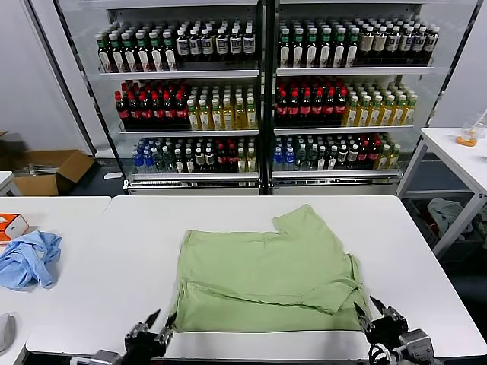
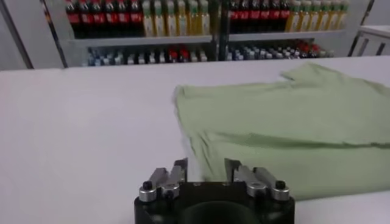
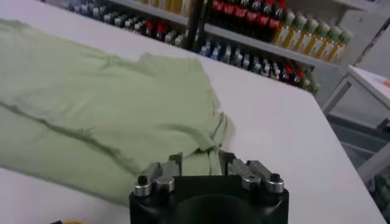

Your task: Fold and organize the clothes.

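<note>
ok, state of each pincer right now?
Left pincer: open, empty, at the light green soft-fabric shirt's near left corner.
Right pincer: open, empty, at its near right corner.

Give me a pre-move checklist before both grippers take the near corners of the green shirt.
1. Left gripper open, by the shirt's near left corner: ok.
2. Right gripper open, by the near right corner: ok.
3. Green shirt fully on the white table: ok.
4. Shirt lying flat: not ok, it is partly folded with creases.
5. Blue garment apart from the shirt: ok.
6. Fingers touching fabric: cannot tell.
</note>
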Controlling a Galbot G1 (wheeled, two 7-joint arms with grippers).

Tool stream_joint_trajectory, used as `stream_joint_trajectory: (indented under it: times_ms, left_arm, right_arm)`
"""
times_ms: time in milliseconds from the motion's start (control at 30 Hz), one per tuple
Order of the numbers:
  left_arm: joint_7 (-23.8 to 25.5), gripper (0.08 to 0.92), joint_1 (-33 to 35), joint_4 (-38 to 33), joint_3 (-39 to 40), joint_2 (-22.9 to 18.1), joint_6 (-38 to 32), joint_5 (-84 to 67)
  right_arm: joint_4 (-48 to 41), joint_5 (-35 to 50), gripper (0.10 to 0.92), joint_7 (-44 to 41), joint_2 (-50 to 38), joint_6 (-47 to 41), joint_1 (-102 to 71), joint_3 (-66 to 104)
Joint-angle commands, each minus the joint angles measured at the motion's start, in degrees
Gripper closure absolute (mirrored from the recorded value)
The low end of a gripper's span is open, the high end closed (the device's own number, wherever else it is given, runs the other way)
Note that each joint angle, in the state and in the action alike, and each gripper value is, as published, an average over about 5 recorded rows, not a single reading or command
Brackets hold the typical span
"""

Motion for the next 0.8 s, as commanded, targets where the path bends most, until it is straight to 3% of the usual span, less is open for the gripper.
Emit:
stream_joint_trajectory:
  times_ms: [33, 233, 367, 800]
  left_arm:
    - [0.7, 0.460, -9.4, 3.6, -4.4, 6.7, 0.2, -5.2]
    - [-0.4, 0.270, -23.4, 14.0, 2.7, 10.3, 0.4, -7.2]
    - [-0.7, 0.192, -33.0, 21.4, 8.3, 10.5, 0.7, -7.0]
    - [-1.9, 0.177, -53.1, 40.2, 22.1, 7.6, -0.1, -5.2]
  right_arm:
    - [-3.8, 4.0, 0.427, 1.1, -0.7, 1.0, 11.9, -2.6]
    - [-14.3, 10.0, 0.258, 2.3, -0.1, -1.6, 32.1, -13.5]
    - [-22.7, 10.8, 0.209, 1.4, 0.8, -1.9, 44.1, -20.6]
    - [-40.8, 10.7, 0.203, 2.7, 8.3, -3.2, 60.8, -30.6]
